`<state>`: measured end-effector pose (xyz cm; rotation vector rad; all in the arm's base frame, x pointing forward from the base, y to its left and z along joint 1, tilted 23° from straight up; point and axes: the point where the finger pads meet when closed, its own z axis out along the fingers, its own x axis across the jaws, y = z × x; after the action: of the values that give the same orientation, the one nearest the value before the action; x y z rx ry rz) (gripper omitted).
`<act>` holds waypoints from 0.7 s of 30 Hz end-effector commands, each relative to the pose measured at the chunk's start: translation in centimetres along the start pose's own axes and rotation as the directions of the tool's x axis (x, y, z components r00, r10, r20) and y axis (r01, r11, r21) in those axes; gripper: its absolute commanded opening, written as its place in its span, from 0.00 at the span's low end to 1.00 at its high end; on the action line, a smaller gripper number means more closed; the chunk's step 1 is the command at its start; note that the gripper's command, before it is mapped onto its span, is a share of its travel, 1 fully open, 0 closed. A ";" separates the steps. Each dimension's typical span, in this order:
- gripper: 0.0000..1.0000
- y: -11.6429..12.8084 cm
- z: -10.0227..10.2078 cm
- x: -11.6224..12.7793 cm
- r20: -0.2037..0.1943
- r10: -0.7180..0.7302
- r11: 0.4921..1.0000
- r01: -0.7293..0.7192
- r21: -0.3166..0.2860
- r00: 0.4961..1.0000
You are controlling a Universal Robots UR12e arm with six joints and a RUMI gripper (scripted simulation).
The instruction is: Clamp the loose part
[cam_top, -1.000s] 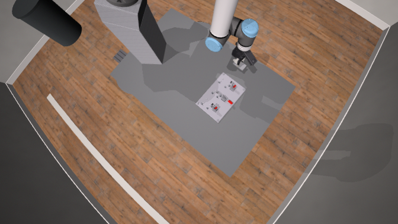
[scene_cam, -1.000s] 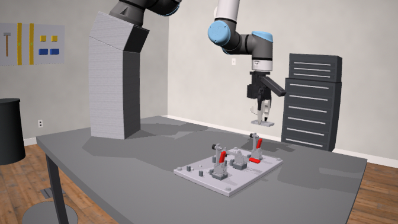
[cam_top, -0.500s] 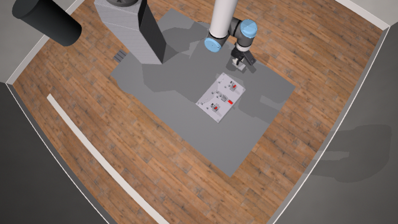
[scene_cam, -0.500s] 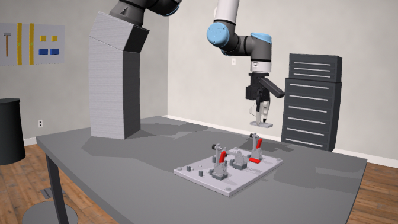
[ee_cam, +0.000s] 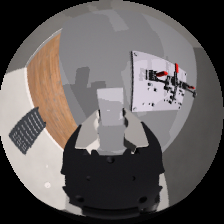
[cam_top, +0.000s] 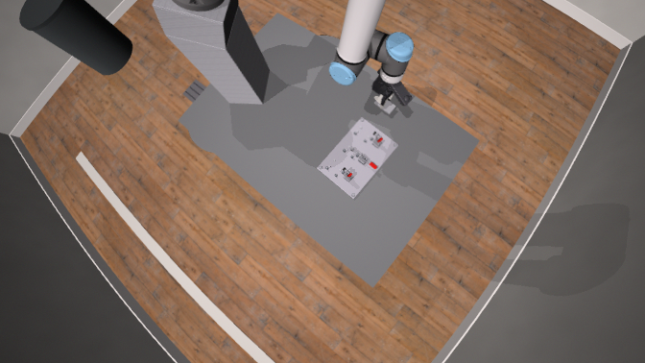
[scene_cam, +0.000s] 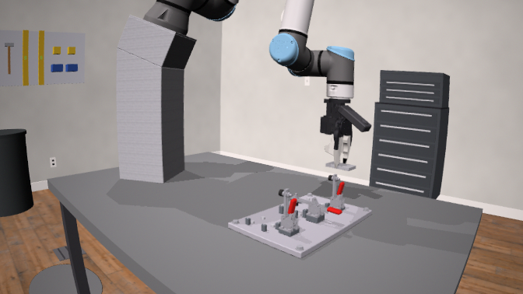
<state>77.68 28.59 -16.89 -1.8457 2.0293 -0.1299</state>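
Note:
My gripper [scene_cam: 339, 160] is shut on a flat light-grey plate part [scene_cam: 341, 166] and holds it level in the air above the far end of the table, beyond the fixture. In the wrist view the plate [ee_cam: 111, 112] sticks out between my fingers. The fixture is a pale baseplate [scene_cam: 300, 224] with three nests and three toggle clamps with red handles. The near clamp handle [scene_cam: 292, 204] and the far clamp handle [scene_cam: 340, 188] stand up. The middle clamp handle [scene_cam: 334, 210] lies flat. The fixture also shows in the overhead view [cam_top: 357, 157] and to the right in the wrist view [ee_cam: 159, 80].
A tall grey arm pedestal [scene_cam: 149, 105] stands at the table's back left. A dark drawer cabinet [scene_cam: 410, 132] stands behind the table on the right. A black bin [scene_cam: 13, 171] is at the left on the floor.

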 end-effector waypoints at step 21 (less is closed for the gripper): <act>0.00 1.3 1.2 -0.1 0.000 -0.001 1.000 0.001 0.001 1.000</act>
<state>77.08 28.96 -18.33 -1.8458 2.0289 -0.1299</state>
